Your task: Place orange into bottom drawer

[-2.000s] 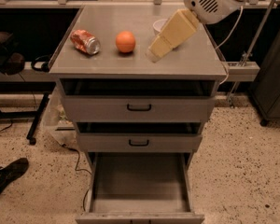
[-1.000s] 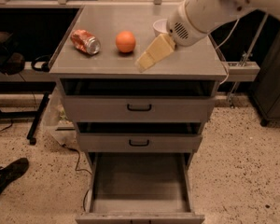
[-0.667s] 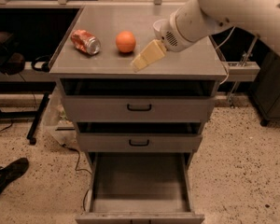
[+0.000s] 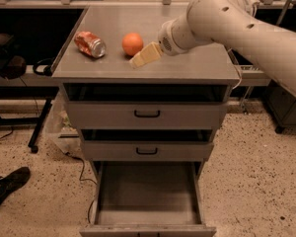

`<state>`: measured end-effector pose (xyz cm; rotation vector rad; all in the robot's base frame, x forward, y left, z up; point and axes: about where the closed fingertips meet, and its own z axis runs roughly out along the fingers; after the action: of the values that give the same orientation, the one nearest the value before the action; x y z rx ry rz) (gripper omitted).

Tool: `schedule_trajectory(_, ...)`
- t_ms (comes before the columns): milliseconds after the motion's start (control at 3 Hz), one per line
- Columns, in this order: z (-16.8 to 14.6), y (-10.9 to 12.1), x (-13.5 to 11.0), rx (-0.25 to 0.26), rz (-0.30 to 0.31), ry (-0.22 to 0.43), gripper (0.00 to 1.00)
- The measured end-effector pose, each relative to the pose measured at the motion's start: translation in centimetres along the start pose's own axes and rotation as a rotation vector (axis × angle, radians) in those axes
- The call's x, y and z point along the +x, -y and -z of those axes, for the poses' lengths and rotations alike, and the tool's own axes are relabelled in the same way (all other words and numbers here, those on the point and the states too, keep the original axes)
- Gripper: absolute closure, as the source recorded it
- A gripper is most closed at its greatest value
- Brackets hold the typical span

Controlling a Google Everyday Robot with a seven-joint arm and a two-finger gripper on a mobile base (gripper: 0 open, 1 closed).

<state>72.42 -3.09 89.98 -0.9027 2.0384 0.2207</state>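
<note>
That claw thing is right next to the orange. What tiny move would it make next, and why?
Probably a short reach toward the orange to bring the claw around it. The orange sits loose on the cabinet top with the claw just beside it, seemingly not gripping it, and the bottom drawer is already pulled out below.

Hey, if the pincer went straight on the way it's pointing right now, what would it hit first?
Probably the cabinet top, just in front of the orange. The pincer slants down toward the front edge, passing the fruit's near side rather than aiming at it, though depth is hard to judge.
</note>
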Motion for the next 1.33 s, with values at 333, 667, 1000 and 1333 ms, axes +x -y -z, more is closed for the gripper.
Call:
schedule_trajectory(333, -2.6, 0.8, -1.2, 0.002, -0.044, 0.040, 0.00)
schedule_trajectory(667, -4.9, 0.7, -2.7, -0.033, -0.075, 0.084, 0.00)
schedule_trajectory(1000, -7.5, 0.1, -4.1, -0.079, -0.084, 0.107, 0.00)
schedule_trajectory(1333, -10.4, -0.2, -5.0, -0.122, -0.084, 0.113, 0.00)
